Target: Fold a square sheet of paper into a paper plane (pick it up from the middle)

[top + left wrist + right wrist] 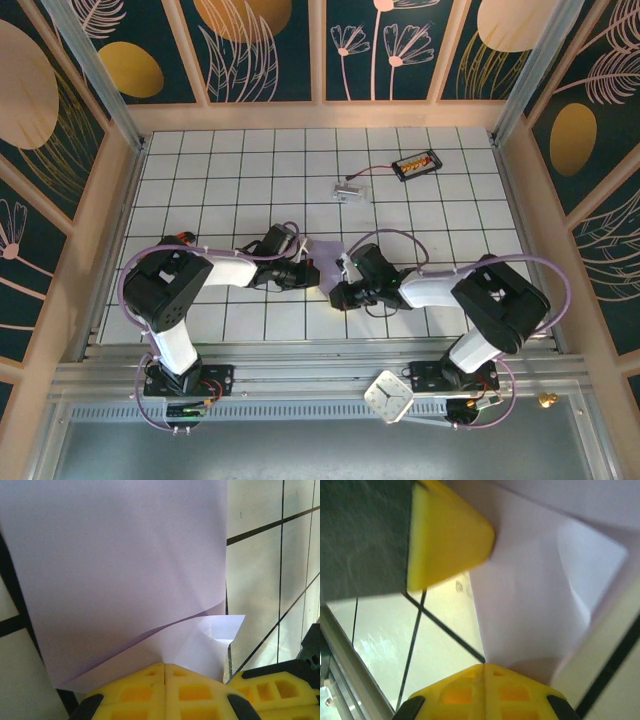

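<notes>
The square sheet of paper (323, 254) is lavender and partly folded, lying on the tiles between the two arms. In the left wrist view the sheet (120, 565) bends over itself, with a paler flap curling out at the lower right. My left gripper (165, 664) is shut, its yellow tips pinching the sheet's lower edge. My right gripper (484, 665) is shut on another edge of the sheet (525, 605). From above, the left gripper (310, 272) and right gripper (340, 284) almost touch. A paper plane is out of view.
A small clear plastic piece (348, 190) with a wire leads to a black holder (415, 164) at the back of the tiled table (220, 180). A white clock-like square (388, 395) lies on the front rail. Wooden frame walls close in both sides.
</notes>
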